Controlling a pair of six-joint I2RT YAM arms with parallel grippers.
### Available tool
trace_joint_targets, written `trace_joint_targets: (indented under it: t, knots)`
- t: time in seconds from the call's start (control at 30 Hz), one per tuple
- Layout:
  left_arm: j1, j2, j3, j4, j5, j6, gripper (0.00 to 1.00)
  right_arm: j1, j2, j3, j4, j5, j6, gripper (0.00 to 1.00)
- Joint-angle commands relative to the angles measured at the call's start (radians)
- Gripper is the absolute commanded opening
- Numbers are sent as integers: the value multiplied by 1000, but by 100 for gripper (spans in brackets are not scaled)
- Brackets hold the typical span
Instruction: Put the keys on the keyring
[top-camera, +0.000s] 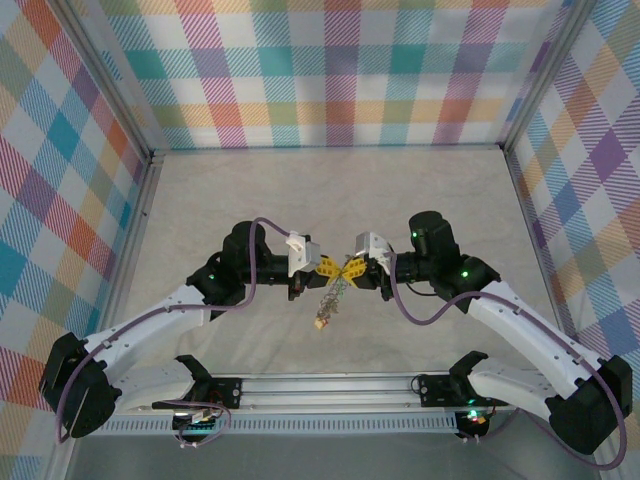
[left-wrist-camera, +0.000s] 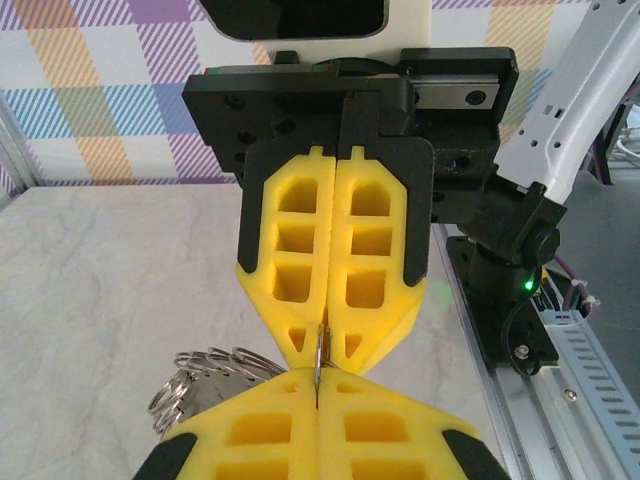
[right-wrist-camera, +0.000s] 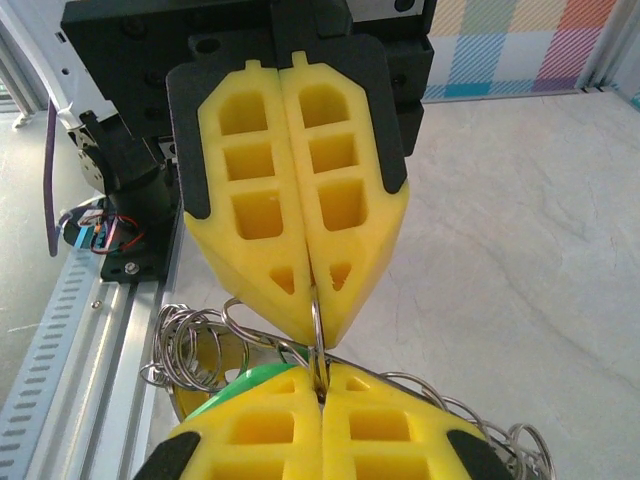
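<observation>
Both jaws pinched shut: left gripper (top-camera: 330, 267) and right gripper (top-camera: 349, 268) meet tip-to-tip, each nipping the keyring (right-wrist-camera: 316, 318) wire. Keys (top-camera: 332, 292) dangle at 6 o'clock. Best: hold 1 grip firm, slide the other slowly.

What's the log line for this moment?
left gripper: shut on keyring | right gripper: shut on keyring | pose: tip to tip above table | keys: bunch hanging under grippers
</observation>
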Motion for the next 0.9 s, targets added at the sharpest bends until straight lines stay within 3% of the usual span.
trace_joint_targets:
  t: [0.0, 0.23, 0.47, 0.87]
  knots:
    - [2, -14, 56, -30, -14, 42, 7, 9, -15, 33, -37, -9, -46, 0]
    - [1, -22, 110, -219, -81, 113, 18, 17, -9, 74, -144, 43, -103, 0]
    - [-11, 62, 236, -444, -57, 218, 19, 29, 19, 109, -197, 67, -125, 0]
    - [-17, 90, 266, -538, 18, 269, 25, 32, 38, 106, -190, 92, -104, 0]
